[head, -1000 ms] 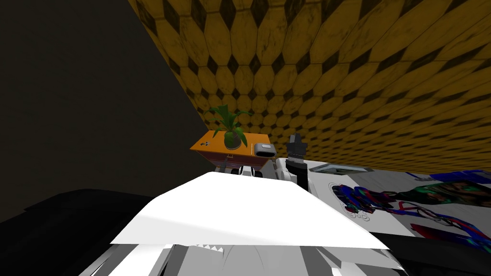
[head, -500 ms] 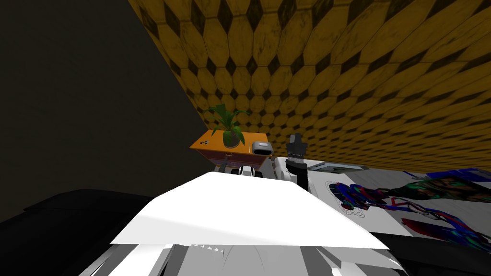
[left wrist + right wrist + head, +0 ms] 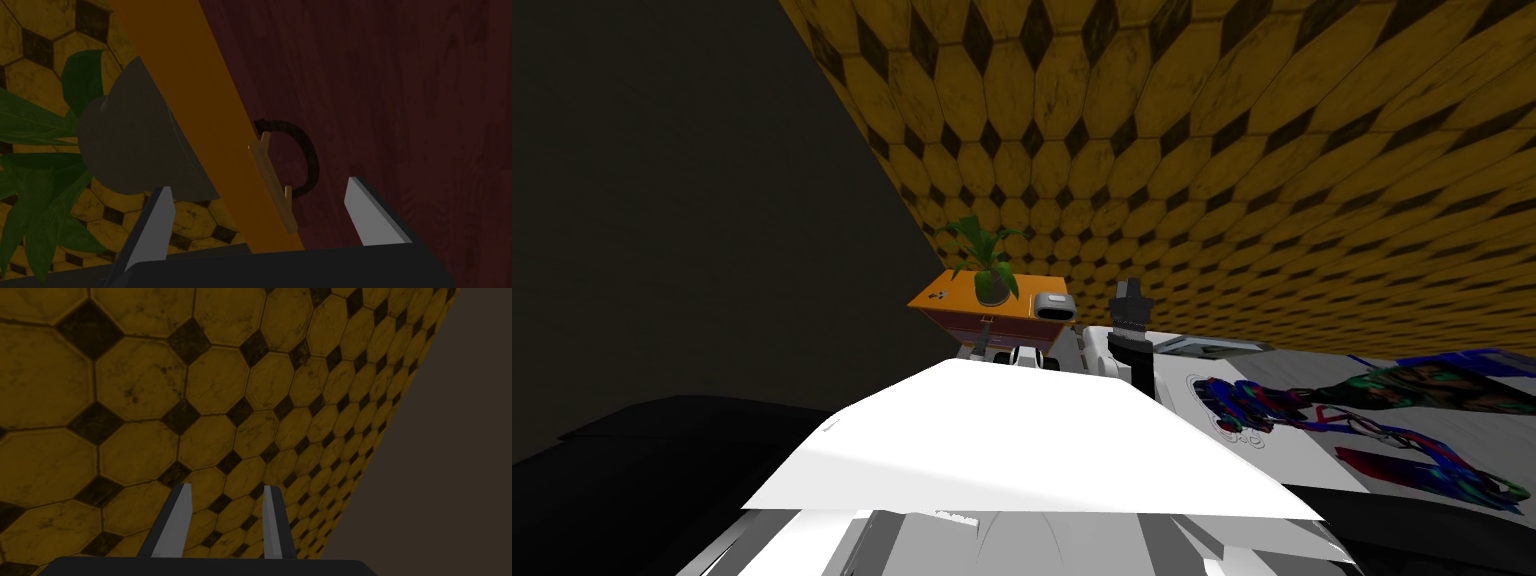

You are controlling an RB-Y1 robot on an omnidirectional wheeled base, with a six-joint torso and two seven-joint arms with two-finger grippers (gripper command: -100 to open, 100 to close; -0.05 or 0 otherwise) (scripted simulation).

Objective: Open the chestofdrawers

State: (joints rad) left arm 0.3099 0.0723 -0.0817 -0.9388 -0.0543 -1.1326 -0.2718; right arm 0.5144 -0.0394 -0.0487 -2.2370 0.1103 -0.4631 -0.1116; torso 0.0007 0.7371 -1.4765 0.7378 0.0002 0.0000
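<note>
Left wrist view shows the left hand [image 3: 260, 187] open, its fingers either side of the tan handle [image 3: 274, 186] on the dark red chest of drawers [image 3: 400, 100], not gripping it. The right hand [image 3: 226, 486] has its fingers only partly closed.

Note the chest of drawers [image 3: 957, 290]: orange top, dark red-brown wood-grain front, tan handle [image 3: 272, 187]. The plant [image 3: 980, 245] has green leaves and a grey pot [image 3: 130, 150]. The wall [image 3: 1212, 150] shows yellow octagonal tiles with black diamonds. The rug [image 3: 1302, 465] is white, printed blue, red and green.
</note>
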